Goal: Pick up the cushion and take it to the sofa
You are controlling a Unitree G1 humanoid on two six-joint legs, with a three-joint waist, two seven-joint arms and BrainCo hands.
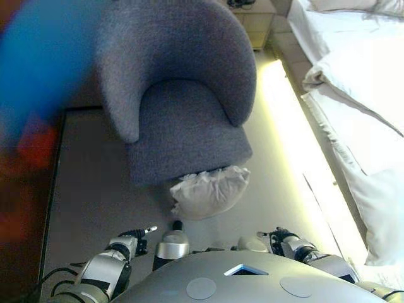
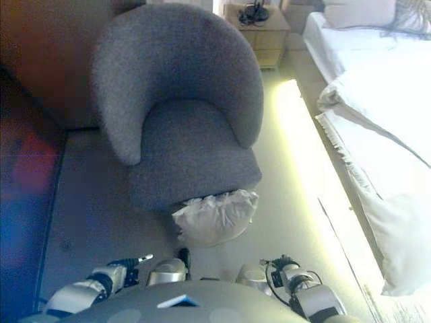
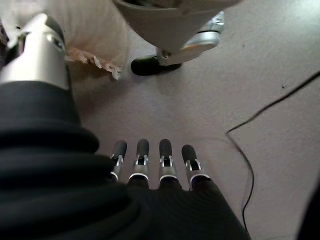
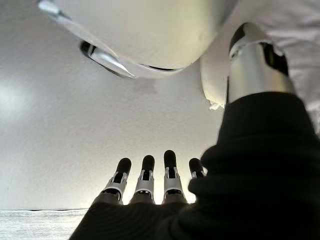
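Both hands hanging low and empty: left hand (image 3: 150, 165) and right hand (image 4: 150, 175), fingers straight, side by side. Cushion (image 1: 209, 191) lying on floor (image 1: 95, 189) ahead between them, touching armchair (image 1: 183, 95) front, long axis crosswise; neither hand is clearly nearer.

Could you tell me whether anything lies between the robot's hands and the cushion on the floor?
Nothing visible does. The pale cushion lies on the floor against the front of the grey sofa, just ahead of the robot. The left hand and right hand hang low with straight fingers, over bare floor.
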